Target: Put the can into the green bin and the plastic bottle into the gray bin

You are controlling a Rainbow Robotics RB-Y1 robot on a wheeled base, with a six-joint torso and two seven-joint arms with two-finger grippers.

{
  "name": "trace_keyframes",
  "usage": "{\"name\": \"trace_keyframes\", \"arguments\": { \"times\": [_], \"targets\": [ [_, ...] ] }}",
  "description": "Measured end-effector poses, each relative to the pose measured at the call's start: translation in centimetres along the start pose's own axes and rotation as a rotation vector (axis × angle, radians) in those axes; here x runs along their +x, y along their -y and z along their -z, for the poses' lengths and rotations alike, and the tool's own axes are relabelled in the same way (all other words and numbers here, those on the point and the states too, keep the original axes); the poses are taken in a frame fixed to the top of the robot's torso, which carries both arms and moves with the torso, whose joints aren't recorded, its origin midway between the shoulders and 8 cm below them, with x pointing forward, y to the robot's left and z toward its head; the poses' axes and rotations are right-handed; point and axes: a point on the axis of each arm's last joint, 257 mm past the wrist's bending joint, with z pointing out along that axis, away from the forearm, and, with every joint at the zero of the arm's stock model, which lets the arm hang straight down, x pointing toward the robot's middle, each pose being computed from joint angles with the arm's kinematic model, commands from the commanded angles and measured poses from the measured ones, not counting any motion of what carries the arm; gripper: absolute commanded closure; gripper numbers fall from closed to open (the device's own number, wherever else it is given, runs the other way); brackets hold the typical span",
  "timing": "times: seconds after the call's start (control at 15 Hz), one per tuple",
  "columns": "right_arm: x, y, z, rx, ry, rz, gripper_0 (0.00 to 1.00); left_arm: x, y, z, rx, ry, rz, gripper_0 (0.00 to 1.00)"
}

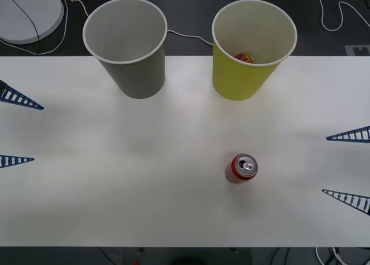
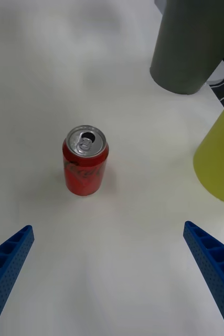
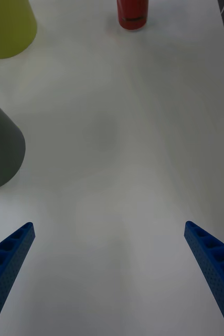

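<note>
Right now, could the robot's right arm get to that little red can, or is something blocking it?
Probably yes. The can stands upright on the white table, apart from both bins, with bare tabletop between it and the open right gripper. The green bin sits farther back, out of the way.

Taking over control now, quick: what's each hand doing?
Left hand: open, empty, at the table's left edge.
Right hand: open, empty, at the right edge, facing the can.
</note>
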Motion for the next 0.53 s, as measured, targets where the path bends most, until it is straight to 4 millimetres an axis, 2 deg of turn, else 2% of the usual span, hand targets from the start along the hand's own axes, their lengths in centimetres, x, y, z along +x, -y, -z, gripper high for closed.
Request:
{"name": "trace_keyframes", "arguments": {
  "times": [0.27, 0.53],
  "targets": [
    [1.6, -0.2, -1.3, 0.032, 0.04, -0.011, 0.0, 0.0, 0.0, 0.0, 0.0, 0.0, 0.0, 0.0],
    [3.8, -0.6, -1.6, 0.048, 0.058, -0.013, 0.0, 0.0, 0.0, 0.0, 0.0, 0.0, 0.0, 0.0]
  ]
}}
